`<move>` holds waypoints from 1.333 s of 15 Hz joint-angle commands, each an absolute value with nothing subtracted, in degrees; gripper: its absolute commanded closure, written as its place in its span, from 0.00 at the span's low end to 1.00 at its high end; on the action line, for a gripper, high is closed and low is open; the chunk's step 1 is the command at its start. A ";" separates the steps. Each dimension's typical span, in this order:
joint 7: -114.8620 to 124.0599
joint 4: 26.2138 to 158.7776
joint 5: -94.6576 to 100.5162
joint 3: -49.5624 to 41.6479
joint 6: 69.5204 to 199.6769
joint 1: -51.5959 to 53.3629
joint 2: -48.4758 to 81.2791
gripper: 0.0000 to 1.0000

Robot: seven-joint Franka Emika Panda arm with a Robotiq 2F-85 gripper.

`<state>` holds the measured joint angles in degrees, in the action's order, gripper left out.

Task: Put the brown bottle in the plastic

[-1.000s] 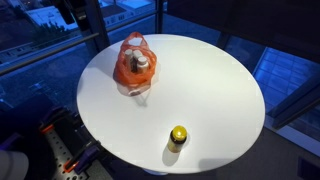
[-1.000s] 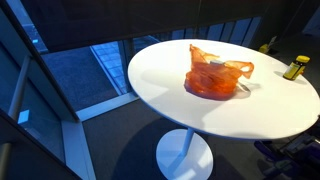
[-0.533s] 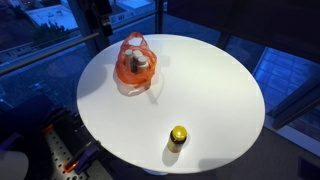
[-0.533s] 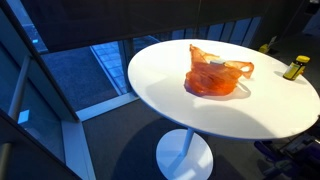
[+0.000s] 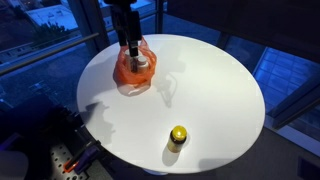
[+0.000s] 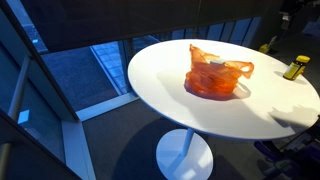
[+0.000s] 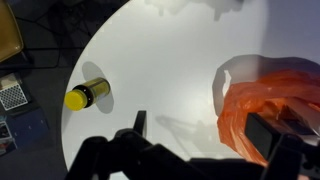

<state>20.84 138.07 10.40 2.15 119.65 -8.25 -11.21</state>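
The brown bottle (image 5: 178,137) with a yellow cap stands upright near the front edge of the round white table (image 5: 210,90). It shows at the table's far right in an exterior view (image 6: 295,68) and at the left of the wrist view (image 7: 88,95). The orange plastic bag (image 5: 133,68) sits crumpled on the table's far left part, with a pale object inside it (image 5: 141,62). The bag also shows in an exterior view (image 6: 215,76) and the wrist view (image 7: 278,100). My gripper (image 5: 130,45) hangs above the bare table beside the bag, far from the bottle. Its fingers (image 7: 200,132) are open and empty.
The table (image 6: 170,75) stands on a single pedestal (image 6: 184,152) beside dark glass walls. Equipment with orange parts (image 5: 62,150) sits on the floor below the table's edge. A keypad-like device (image 7: 12,97) lies on the floor beyond the table rim.
My arm has swung in from the top left and come down over the bare table beside the orange bag. The bottle and the bag have not moved.
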 commanded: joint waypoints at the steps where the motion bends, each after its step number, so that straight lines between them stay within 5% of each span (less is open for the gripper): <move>1: 21.85 134.35 9.19 -0.54 121.44 -7.95 -5.20 0.00; 20: 24.59 131.79 6.98 -6.36 126.39 -7.92 2.56 0.00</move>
<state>22.19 133.59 6.02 -5.08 125.50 -7.74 0.74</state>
